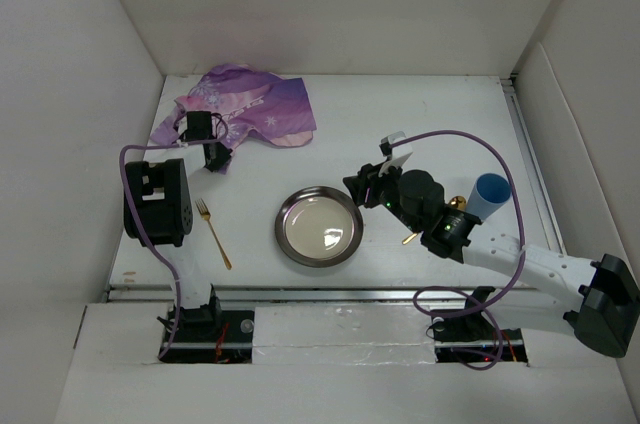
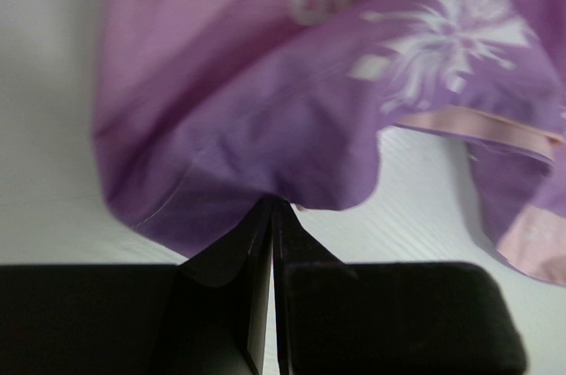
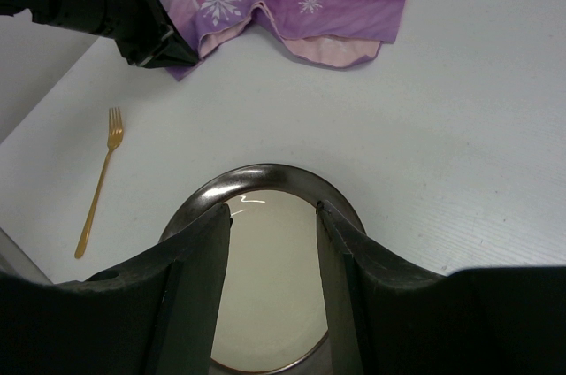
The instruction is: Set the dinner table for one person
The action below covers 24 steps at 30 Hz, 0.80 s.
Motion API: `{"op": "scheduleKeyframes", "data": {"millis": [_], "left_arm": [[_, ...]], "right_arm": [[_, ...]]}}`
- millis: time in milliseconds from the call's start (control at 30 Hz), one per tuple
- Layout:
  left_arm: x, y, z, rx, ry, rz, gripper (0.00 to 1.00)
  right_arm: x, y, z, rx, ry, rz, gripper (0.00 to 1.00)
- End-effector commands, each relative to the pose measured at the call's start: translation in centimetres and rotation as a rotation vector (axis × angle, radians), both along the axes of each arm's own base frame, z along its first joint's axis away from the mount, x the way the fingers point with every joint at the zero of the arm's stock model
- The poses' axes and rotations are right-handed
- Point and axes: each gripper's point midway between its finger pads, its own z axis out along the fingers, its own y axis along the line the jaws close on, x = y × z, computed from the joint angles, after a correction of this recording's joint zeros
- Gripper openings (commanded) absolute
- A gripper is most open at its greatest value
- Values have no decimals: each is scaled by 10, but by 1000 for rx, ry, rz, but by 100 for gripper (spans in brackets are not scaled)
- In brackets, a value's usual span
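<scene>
1. Pinching the edge of the purple cloth mat (image 2: 265,83), the left gripper (image 2: 271,207) is pressing its jaws together.
2. The right gripper (image 3: 274,211) is hovering, jaws apart and empty, over the plate (image 3: 256,172).
3. The dinner table (image 1: 420,114) is lying beneath everything.

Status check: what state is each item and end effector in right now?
Cloth: crumpled, one edge pinched.
Plate: upright, empty.
Fork: lying flat, free.
Cup: not gripped; tilt unclear.
Left end effector: shut on the cloth's edge.
Right end effector: open, above the plate's rim.
</scene>
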Motion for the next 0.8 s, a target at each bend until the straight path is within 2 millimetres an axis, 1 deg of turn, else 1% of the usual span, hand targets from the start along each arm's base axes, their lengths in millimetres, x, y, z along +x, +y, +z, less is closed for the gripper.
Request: {"op": "scheduleKeyframes", "data": {"millis": [0, 33, 100, 167, 200, 233, 267, 300, 333, 367, 400, 433, 500, 533, 567, 633, 667, 700, 733, 767], "left_arm": [[6, -31, -8, -93, -11, -60, 1], [7, -37, -9, -103, -9, -76, 0], [6, -38, -15, -110, 0, -73, 0], [5, -44, -16, -123, -2, -82, 0], [5, -44, -8, -122, -18, -85, 0], [4, -40, -1, -93, -33, -84, 0], [4, -34, 7, -61, -52, -69, 0], [6, -29, 36, -35, -118, -55, 11], [1, -20, 45, 0, -143, -15, 18], [-3, -20, 55, 16, -165, -9, 27], [0, -17, 83, 24, -247, 13, 40], [-6, -9, 85, 53, -251, 46, 44], [-12, 7, 100, 75, -286, 108, 45], [-15, 14, 93, 75, -275, 125, 45], [-17, 27, 91, 73, -270, 157, 45], [-16, 37, 70, 66, -183, 182, 45], [-16, 37, 69, 66, -182, 182, 45], [-16, 44, 56, 76, -141, 193, 43], [-13, 51, 54, 83, -131, 204, 42], [-14, 55, 49, 85, -112, 213, 42]], "right_arm": [[6, -6, 29, 56, -55, -44, 49], [6, -7, 30, 53, -59, -44, 50], [7, -10, 31, 55, -56, -49, 50], [7, -13, 33, 60, -59, -57, 50], [7, -15, 33, 62, -65, -61, 50], [9, -17, 33, 64, -67, -69, 50], [8, -14, 33, 68, -68, -52, 50], [7, -12, 32, 64, -65, -41, 50], [7, -10, 34, 67, -63, -35, 50], [5, -8, 31, 61, -52, -20, 50], [5, -8, 33, 63, -57, -20, 50], [6, -8, 33, 67, -60, -20, 50], [5, -7, 32, 60, -60, -13, 50], [5, -7, 32, 59, -59, -13, 50], [4, -8, 34, 63, -63, -13, 50], [3, -10, 34, 67, -64, -17, 50], [3, -10, 35, 69, -66, -17, 50], [3, -9, 34, 66, -66, -12, 50], [2, -9, 34, 64, -64, -9, 50], [1, -9, 36, 68, -66, -3, 50]]}}
